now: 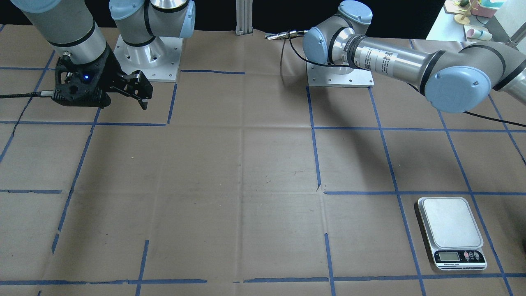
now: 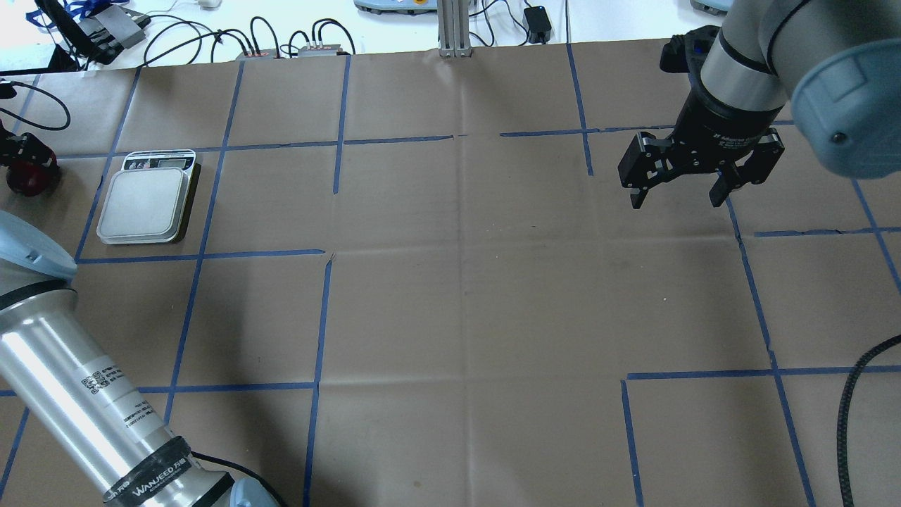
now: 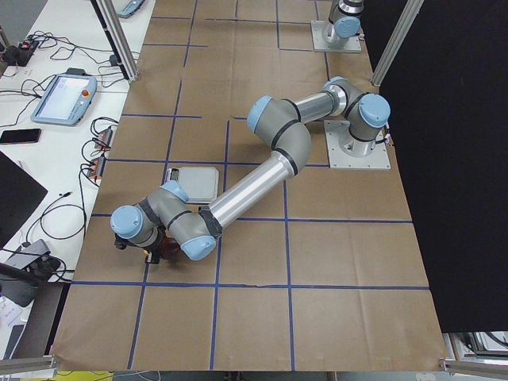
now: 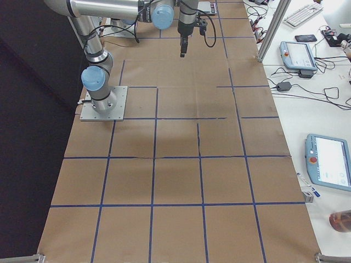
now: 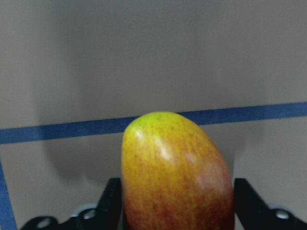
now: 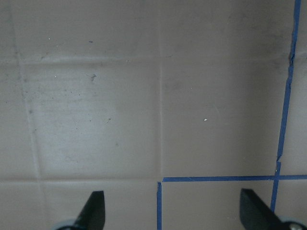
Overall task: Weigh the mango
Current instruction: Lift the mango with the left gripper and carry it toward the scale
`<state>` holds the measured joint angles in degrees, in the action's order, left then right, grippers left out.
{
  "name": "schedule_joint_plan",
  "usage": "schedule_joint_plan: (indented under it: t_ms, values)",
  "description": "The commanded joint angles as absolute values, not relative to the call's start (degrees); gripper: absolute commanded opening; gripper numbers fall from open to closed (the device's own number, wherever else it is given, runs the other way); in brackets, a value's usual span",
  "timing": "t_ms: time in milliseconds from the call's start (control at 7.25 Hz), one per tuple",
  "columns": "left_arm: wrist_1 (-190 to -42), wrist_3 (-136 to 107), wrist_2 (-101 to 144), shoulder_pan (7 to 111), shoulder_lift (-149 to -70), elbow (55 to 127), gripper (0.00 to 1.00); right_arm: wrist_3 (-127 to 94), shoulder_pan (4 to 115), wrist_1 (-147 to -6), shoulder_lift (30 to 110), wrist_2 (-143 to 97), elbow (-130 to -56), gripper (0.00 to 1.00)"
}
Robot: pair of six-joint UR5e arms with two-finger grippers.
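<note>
The mango (image 5: pixel 175 172), yellow-green at its tip and red toward the palm, sits between my left gripper's (image 5: pixel 177 196) black fingers (image 5: pixel 111 203), which press on both its sides. In the overhead view this gripper (image 2: pixel 24 156) is at the far left table edge, with the mango's dark red end (image 2: pixel 27 180) below it. Whether the mango is lifted or resting on the paper, I cannot tell. The silver scale (image 2: pixel 144 204) lies just right of it with its platform bare; it also shows in the front view (image 1: pixel 450 228). My right gripper (image 2: pixel 676 191) is open and empty, hanging above the far right of the table.
Brown paper with a blue tape grid (image 2: pixel 324 317) covers the table. Cables and boxes (image 2: pixel 281 42) lie beyond its far edge. Teach pendants (image 4: pixel 299 55) rest on the side desk. My left arm's long link (image 3: pixel 254 186) reaches over the table beside the scale.
</note>
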<state>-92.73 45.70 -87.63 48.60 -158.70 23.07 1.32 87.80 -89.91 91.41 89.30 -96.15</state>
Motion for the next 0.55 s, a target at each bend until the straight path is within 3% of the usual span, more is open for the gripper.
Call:
schedule_joint_plan:
  t_ms: [0, 414]
  values:
    - [-101.3, 42.7, -87.7, 48.9, -152.9, 24.0, 0.36, 1.3, 87.8, -89.9, 91.4, 89.3, -96.2, 1.0]
    - [-112.5, 36.8, -87.7, 51.1, -143.4, 31.3, 0.29, 1.3, 87.8, -89.9, 91.4, 89.3, -96.2, 1.0]
